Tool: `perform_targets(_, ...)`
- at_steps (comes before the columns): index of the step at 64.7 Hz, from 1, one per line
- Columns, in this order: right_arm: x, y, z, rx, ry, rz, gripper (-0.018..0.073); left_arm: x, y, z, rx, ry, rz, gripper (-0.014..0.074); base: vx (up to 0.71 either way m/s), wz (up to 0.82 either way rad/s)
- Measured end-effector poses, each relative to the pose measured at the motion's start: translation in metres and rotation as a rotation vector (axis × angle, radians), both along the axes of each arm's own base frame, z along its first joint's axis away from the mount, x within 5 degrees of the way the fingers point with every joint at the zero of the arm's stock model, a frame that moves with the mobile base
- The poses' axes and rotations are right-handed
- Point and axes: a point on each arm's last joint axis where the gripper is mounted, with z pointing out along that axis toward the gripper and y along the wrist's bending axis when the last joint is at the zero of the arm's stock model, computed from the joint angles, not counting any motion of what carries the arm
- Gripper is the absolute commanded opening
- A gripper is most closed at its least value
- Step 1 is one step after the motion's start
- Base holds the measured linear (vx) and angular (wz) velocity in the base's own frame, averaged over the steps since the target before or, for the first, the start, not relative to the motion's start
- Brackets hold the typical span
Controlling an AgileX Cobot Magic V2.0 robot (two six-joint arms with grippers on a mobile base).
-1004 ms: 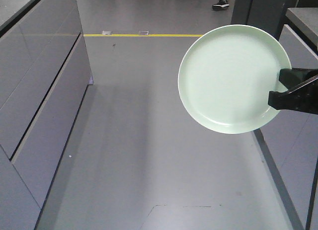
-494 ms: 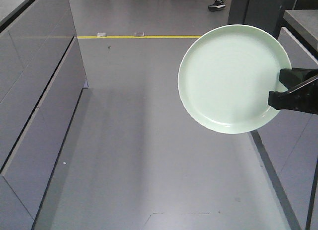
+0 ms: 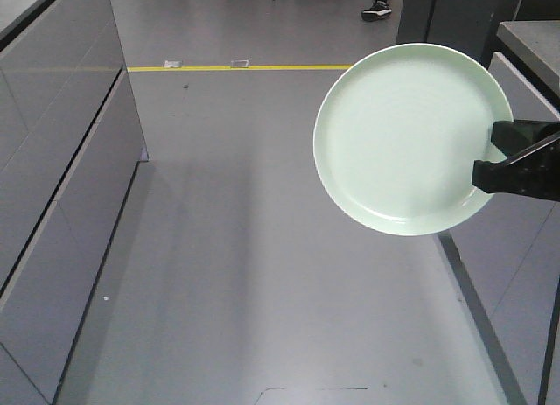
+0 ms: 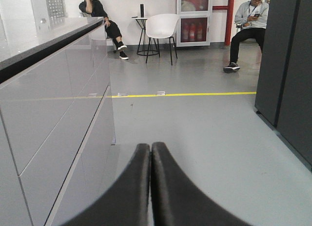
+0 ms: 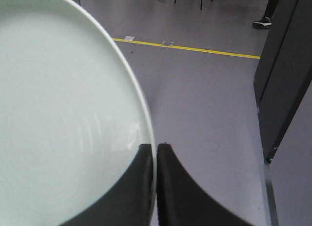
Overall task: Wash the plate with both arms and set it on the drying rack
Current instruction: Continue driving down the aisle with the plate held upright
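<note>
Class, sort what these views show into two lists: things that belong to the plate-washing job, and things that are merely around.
Belongs to the job:
plate, held at its rim by the right gripper
left gripper, shut and empty

Merely around:
grey cabinets
yellow floor line
white chair
two seated people

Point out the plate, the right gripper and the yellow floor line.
plate [image 3: 407, 138], front-facing view, centre of its face.
right gripper [image 5: 156, 149], right wrist view, between its fingertips at the plate's rim.
yellow floor line [image 3: 262, 67], front-facing view, middle of the stripe.
</note>
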Motion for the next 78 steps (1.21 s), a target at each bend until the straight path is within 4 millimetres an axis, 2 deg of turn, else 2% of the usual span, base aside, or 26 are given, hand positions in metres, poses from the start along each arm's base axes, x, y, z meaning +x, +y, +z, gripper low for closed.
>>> perform_targets(78, 0.0, 0.0, 0.0, 0.0, 0.0, 0.0, -0.0005, 0.0, 0.0, 0.0, 0.0, 0.0, 0.0, -0.0006, 0.09, -0.01)
